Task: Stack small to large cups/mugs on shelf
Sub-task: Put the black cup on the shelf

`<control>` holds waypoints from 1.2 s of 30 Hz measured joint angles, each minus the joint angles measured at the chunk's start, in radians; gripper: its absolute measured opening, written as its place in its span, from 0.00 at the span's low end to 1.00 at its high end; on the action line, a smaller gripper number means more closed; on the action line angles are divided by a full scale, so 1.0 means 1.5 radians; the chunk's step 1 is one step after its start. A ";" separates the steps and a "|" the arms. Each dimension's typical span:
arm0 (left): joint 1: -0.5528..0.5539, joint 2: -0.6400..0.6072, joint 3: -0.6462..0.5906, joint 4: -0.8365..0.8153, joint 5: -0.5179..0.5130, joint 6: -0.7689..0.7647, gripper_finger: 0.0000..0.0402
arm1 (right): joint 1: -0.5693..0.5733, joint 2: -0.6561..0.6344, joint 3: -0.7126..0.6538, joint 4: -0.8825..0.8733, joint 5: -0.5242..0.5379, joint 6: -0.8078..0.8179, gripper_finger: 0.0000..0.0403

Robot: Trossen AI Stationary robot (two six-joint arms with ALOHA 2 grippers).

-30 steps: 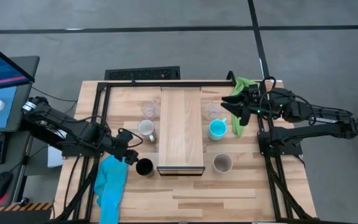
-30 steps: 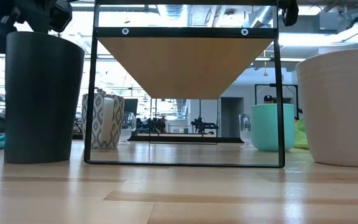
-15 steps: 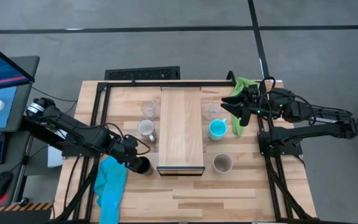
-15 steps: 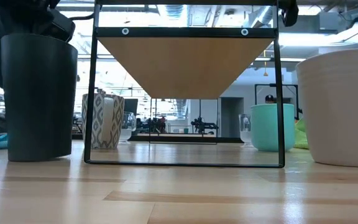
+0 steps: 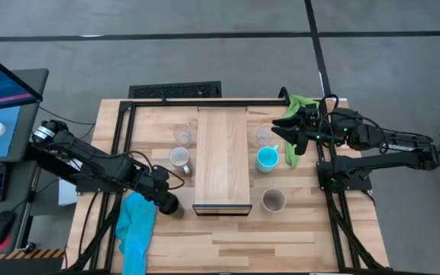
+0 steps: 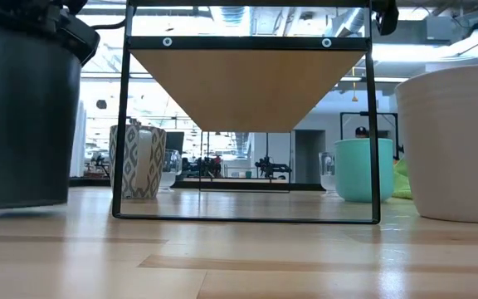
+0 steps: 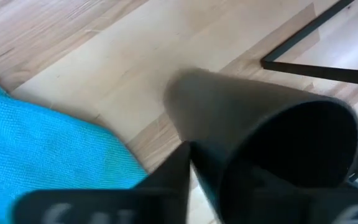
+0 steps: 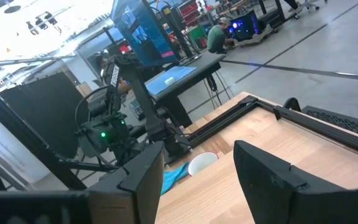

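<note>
The black cup is at the shelf's near left corner, with my left gripper shut on it. The light-wood shelf runs down the table's middle. Left of it stand a patterned white mug and a clear glass cup. Right of it stand another clear glass cup, the turquoise mug and the beige-grey cup. My right gripper hovers open just right of the turquoise mug, holding nothing. My left gripper has the black cup by its rim. One finger lies on the outside of the wall; the other is hidden by the cup. The arm reaches in from the table's left, slanting down. The cup's base looks just clear of the tabletop.
A blue cloth lies at the near left beside the black cup, and a green cloth lies at the far right behind my right gripper. The shelf's black frame stands close to the black cup. Bare tabletop lies along the near edge.
My left gripper has moved down and slightly toward the near edge onto the black cup and has taken hold of its rim. The cup has shifted slightly toward the near left and come a little off the table. My right arm has kept still.
</note>
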 joint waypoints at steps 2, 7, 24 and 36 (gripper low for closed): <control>0.000 0.000 0.000 0.001 -0.002 -0.003 0.02 | 0.000 0.005 0.000 0.000 0.000 0.000 0.54; 0.002 0.000 0.001 0.000 -0.005 -0.012 0.01 | 0.000 0.032 0.000 0.003 0.000 0.000 0.54; 0.002 0.000 0.248 -0.220 -0.058 -0.008 0.00 | 0.040 0.221 0.047 0.156 -0.090 -0.099 0.54; 0.045 0.000 0.452 -0.265 -0.167 0.091 0.00 | 0.049 0.345 0.177 0.148 -0.151 -0.244 0.55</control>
